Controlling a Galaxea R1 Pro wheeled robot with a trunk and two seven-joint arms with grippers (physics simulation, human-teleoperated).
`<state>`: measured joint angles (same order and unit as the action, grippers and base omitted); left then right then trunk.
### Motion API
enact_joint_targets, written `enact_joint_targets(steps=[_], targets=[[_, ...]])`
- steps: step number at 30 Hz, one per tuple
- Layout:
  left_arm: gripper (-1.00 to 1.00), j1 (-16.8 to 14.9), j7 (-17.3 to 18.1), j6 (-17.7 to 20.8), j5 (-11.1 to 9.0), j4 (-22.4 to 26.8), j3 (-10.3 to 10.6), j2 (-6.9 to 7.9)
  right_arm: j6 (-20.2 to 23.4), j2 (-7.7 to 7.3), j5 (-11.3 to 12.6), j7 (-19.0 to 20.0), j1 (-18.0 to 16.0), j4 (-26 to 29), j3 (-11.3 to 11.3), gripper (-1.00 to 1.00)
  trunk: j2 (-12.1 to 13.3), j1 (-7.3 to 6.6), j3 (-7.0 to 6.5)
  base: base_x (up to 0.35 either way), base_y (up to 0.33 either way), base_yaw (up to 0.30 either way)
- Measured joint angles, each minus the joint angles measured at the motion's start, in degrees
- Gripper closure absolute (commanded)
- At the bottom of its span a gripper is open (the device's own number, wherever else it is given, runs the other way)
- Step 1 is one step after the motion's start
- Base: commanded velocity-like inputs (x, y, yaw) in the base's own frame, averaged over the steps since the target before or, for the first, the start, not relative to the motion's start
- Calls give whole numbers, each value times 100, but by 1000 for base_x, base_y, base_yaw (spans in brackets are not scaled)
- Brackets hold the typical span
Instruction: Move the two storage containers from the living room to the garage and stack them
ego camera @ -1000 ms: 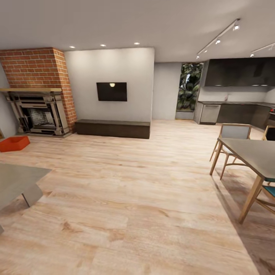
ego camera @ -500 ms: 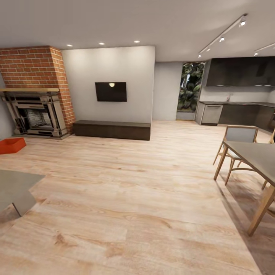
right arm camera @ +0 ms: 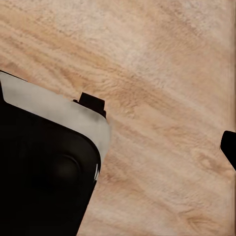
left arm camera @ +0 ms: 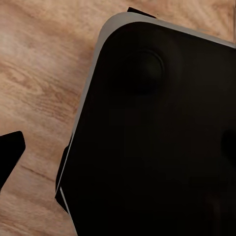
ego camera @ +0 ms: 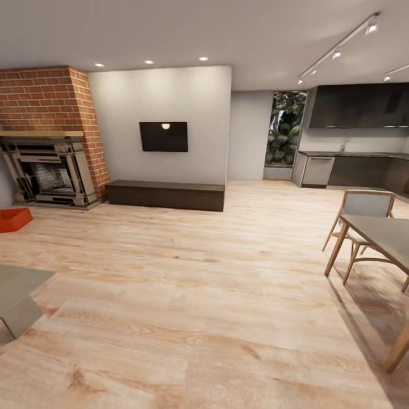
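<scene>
One red-orange storage container [ego camera: 14,218] sits on the light wood-plank floor of the living room, at the far left in the head view, in front of the fireplace [ego camera: 51,170]; the frame edge cuts part of it off. In the left wrist view a dark fingertip [left arm camera: 11,152] stands over the planks beside my black, grey-rimmed base [left arm camera: 157,137]. The right wrist view has a dark fingertip [right arm camera: 229,147] above the planks, well away from the base [right arm camera: 44,172]. Nothing lies between the fingers of either gripper.
A low dark bench [ego camera: 165,194] and a wall screen [ego camera: 164,136] stand ahead. A grey table corner [ego camera: 17,287] juts in at the near left. A dining table [ego camera: 383,233] and chair [ego camera: 363,204] are at the right, with kitchen counters [ego camera: 352,167] behind. Wide plank floor lies between.
The camera has moved: the whole view has shifted, so the container, fireplace and grey table sit further left and the dining table further right and lower. No object has moved.
</scene>
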<state>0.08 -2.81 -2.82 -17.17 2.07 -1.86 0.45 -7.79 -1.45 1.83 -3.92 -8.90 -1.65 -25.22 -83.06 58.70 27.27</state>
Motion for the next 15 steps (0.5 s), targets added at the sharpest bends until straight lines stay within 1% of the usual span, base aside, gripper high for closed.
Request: enact_joint_targets(steps=[15], targets=[[-100,0,0,1,0,1,0,9,27,19,8,-9,0,-1,9,-100,0,0,0,325,0,0]])
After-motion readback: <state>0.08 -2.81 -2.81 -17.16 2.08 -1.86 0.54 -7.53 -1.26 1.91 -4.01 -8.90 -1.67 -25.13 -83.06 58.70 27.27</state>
